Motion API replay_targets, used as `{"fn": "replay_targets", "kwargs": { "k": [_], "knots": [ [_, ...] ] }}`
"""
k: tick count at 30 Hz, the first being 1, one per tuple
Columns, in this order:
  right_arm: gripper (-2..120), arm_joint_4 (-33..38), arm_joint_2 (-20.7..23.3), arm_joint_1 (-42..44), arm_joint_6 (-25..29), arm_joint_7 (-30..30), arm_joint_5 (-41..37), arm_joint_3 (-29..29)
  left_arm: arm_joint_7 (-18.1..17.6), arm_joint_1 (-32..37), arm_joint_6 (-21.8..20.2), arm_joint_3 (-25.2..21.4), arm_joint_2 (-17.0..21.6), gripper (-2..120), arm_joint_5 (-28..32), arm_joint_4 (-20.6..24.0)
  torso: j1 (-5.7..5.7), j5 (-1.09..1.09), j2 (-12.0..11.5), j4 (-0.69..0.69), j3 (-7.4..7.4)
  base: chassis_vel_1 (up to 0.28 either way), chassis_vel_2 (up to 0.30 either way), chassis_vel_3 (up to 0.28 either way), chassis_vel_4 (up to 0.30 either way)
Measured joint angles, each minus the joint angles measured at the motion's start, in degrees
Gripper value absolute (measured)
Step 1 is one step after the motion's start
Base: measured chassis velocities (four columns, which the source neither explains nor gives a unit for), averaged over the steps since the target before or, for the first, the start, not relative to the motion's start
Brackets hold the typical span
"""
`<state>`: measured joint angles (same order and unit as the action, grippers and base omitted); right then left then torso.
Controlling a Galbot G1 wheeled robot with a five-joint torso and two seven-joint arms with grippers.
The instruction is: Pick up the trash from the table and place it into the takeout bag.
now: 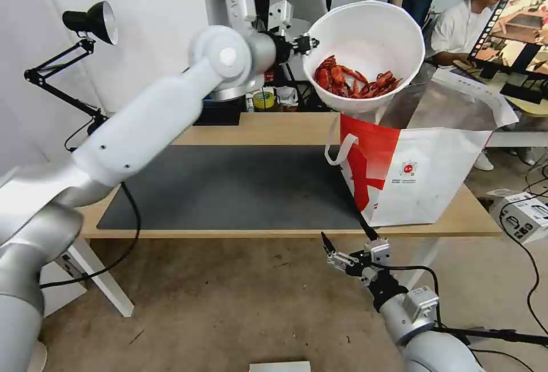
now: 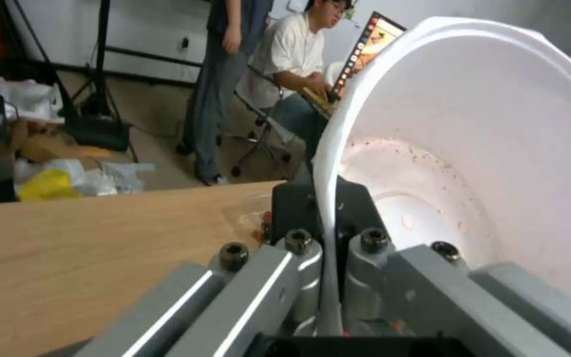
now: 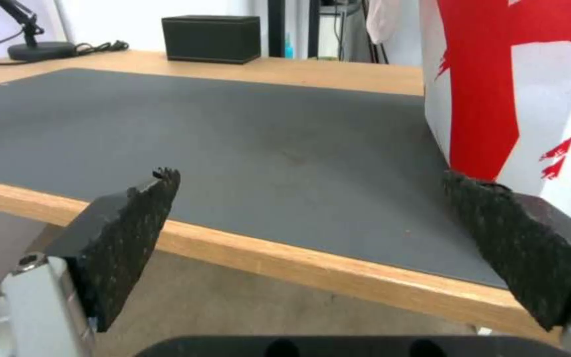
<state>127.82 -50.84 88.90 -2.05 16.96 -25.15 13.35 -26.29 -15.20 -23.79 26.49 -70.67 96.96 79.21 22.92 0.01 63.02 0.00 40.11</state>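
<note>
My left gripper [image 1: 305,45] is shut on the rim of the white round bowl [image 1: 371,29]. It holds the bowl high and tipped on its side over the open takeout bag [image 1: 422,172]. Red crayfish shells [image 1: 354,81] lie heaped at the bowl's low side. In the left wrist view the fingers [image 2: 305,258] pinch the thin white rim of the bowl [image 2: 497,148]. The bag stands on the table [image 1: 274,129] at the right end of the dark mat [image 1: 240,189]. My right gripper [image 1: 347,239] is held open just in front of the table's front edge, near the bag [image 3: 517,74].
A black box [image 3: 211,38] sits at the table's far edge, and a black desk lamp [image 1: 91,21] stands at the far left. A yellow tape roll [image 1: 264,100] and clutter lie behind the table. A white carton [image 1: 525,215] and cables are on the floor at right.
</note>
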Motion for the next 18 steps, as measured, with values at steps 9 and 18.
{"fn": "replay_targets", "kwargs": {
  "k": [9,18],
  "knots": [
    [100,0.00,0.00,0.00,0.00,0.00,0.00,0.00,-1.44,-0.08,2.61,2.61,-6.36,0,-2.47,-4.98,0.00,0.00,0.00,0.00,0.00,0.000,0.000,0.000,0.000],
    [100,0.00,0.00,0.00,0.00,0.00,0.00,0.00,-2.78,2.01,5.74,5.39,-7.21,0,-6.60,-4.79,0.00,-0.01,0.01,0.00,0.00,0.000,0.000,0.000,0.000]
  ]
}}
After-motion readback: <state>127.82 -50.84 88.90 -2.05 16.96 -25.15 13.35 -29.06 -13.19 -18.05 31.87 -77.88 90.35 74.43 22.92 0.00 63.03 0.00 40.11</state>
